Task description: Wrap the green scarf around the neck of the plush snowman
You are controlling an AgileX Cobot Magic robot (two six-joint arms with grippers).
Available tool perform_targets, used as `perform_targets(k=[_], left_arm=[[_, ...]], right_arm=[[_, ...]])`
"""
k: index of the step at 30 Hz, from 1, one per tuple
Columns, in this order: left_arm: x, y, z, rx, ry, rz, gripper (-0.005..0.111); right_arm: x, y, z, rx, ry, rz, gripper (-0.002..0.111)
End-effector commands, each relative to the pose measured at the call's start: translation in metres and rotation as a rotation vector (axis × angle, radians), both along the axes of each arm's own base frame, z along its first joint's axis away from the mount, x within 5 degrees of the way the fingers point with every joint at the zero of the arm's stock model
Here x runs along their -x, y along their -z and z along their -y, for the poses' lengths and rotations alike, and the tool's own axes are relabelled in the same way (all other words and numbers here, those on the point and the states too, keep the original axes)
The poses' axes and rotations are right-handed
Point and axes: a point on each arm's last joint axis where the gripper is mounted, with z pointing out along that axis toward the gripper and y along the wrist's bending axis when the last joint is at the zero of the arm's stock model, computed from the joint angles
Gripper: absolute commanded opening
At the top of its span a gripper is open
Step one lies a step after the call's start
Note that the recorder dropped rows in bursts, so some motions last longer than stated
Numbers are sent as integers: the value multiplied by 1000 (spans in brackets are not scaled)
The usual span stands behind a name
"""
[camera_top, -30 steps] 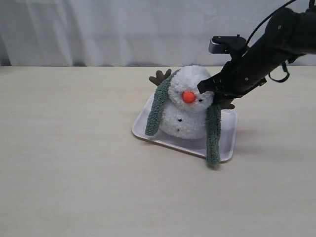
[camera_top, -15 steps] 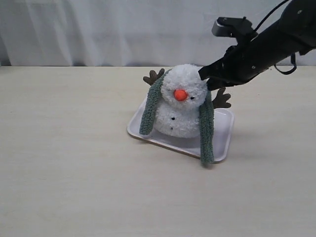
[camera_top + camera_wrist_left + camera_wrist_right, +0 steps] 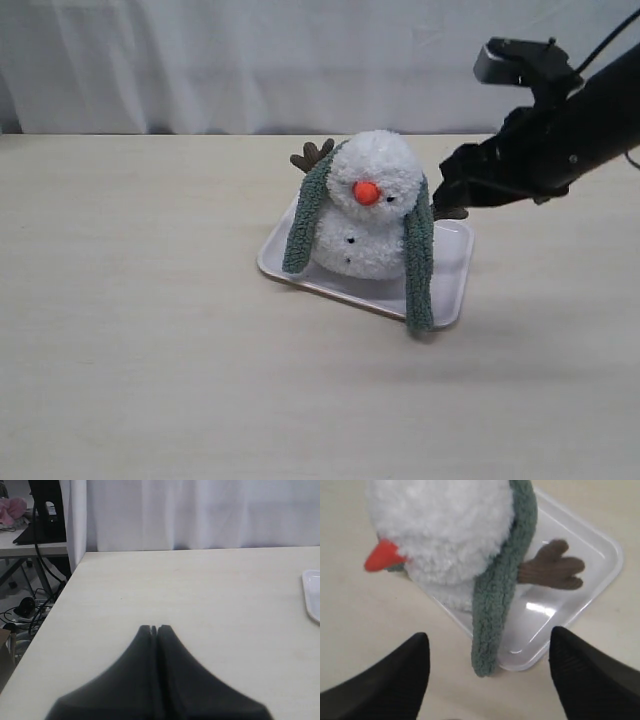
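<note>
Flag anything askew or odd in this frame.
The scarf is only draped over the snowman. Both ends dangle down the front, uncrossed, not wound around the neck. The longer end spills past the tray rim. Nothing else stands out.

**Operator:** Which surface is the plush snowman (image 3: 370, 235) presenting?

**Inspector:** It is showing long, fluffy white pile, fully matt. The nose (image 3: 366, 192) is appearing orange and smoother than the pile. The arm (image 3: 551, 571) is showing ribbed brown corduroy.

**Operator:** And the green scarf (image 3: 418, 262)?

**Inspector:** It is showing curly grey-green fleece, rough and matt.

**Operator:** And the hard surfaces?

**Inspector:** The tray (image 3: 455, 270) is reflecting light as smooth, glossy white plastic. The table (image 3: 150, 350) is showing a pale wood-grain finish, smooth and low in sheen. The curtain (image 3: 250, 60) is appearing as white cloth. The left gripper (image 3: 154, 628) and the right gripper (image 3: 488, 637) are showing a matt black finish.
</note>
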Motion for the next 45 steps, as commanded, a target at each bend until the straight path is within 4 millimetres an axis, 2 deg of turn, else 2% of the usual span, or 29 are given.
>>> perform_targets(k=[1,3,4,6,7,11,13,17,26,30,33,34,36,38,40,45], left_arm=[[0,0,0,2,1,10,0],[0,0,0,2,1,10,0],[0,0,0,2,1,10,0],[0,0,0,2,1,10,0],[0,0,0,2,1,10,0],[0,0,0,2,1,10,0],[0,0,0,2,1,10,0],[0,0,0,2,1,10,0],[0,0,0,2,1,10,0],[0,0,0,2,1,10,0],[0,0,0,2,1,10,0],[0,0,0,2,1,10,0],[0,0,0,2,1,10,0],[0,0,0,2,1,10,0],[0,0,0,2,1,10,0],[0,0,0,2,1,10,0]], right_arm=[[11,40,0,-35,12,-9,65],[12,60,-1,-55,6,-3,65],[12,64,-3,-68,-5,3,65],[5,77,-12,-88,-40,20,64],[0,89,-18,-54,-30,39,62],[-12,105,-16,-4,44,79,59],[-12,108,-16,1,39,74,46],[-13,105,-19,-4,-12,74,4],[-24,68,-41,-201,-115,3,4],[-29,64,-41,-211,-67,17,4],[-26,71,-40,-231,-25,-25,5],[-25,72,-40,-229,-27,-29,8],[-19,76,-41,-232,-55,-72,29],[-15,75,-43,-250,-82,-106,45],[-10,73,-47,-294,-103,-166,51],[12,64,-58,-436,-301,-335,50]])
